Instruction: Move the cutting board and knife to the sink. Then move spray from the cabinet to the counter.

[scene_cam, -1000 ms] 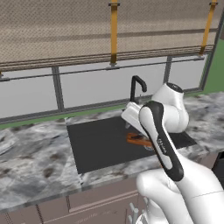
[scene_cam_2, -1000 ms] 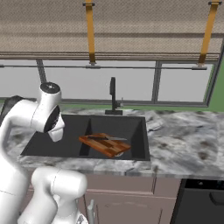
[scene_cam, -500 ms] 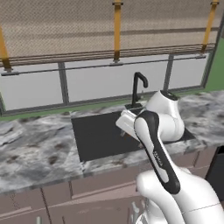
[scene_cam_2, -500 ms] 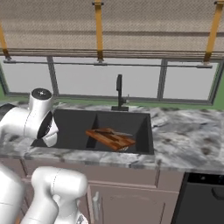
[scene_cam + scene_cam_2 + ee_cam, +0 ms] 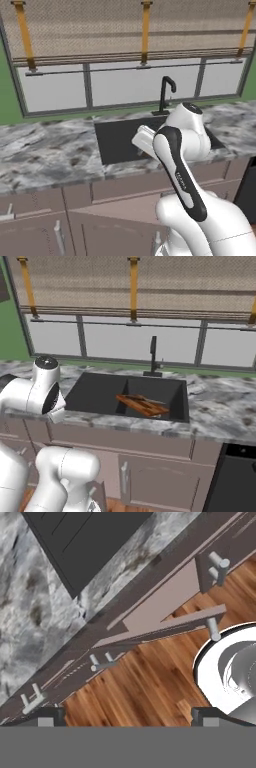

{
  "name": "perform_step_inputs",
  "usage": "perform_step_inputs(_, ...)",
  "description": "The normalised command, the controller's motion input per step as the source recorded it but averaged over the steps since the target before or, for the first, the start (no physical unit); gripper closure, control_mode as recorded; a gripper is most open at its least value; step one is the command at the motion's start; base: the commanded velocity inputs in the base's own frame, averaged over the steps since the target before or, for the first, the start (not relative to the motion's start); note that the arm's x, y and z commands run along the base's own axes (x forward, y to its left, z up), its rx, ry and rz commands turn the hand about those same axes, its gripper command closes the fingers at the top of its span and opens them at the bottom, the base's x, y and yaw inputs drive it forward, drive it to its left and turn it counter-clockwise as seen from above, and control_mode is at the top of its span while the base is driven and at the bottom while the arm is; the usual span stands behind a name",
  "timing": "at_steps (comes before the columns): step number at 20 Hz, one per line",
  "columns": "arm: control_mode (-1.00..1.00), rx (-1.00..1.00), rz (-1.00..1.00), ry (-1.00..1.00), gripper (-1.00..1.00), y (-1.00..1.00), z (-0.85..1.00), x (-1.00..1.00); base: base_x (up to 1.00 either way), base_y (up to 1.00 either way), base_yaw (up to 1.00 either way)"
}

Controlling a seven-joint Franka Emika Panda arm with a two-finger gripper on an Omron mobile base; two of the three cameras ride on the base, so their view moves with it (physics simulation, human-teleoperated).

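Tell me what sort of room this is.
A kitchen, rendered: a dark sink with a black faucet set in a marbled counter below a wide window, with a cutting board lying in the basin.

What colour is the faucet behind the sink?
Black. The faucet shows best in the right base view, against the pale window.

A glossy white, rounded arm (image 5: 185, 150) with dark joint bands and bulbous segments.
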Motion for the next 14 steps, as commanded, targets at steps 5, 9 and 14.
perform_step_inputs(5, 1.0, 0.0, 0.0, 0.0, -1.0, 0.0, 0.0, 0.0, -0.19, 0.95, 0.3)
perform_step_inputs(9, 1.0, 0.0, 0.0, 0.0, -1.0, 0.0, 0.0, 0.0, -0.28, 1.0, 0.36)
perform_step_inputs(14, 1.0, 0.0, 0.0, 0.0, -1.0, 0.0, 0.0, 0.0, -0.42, 1.0, 0.34)
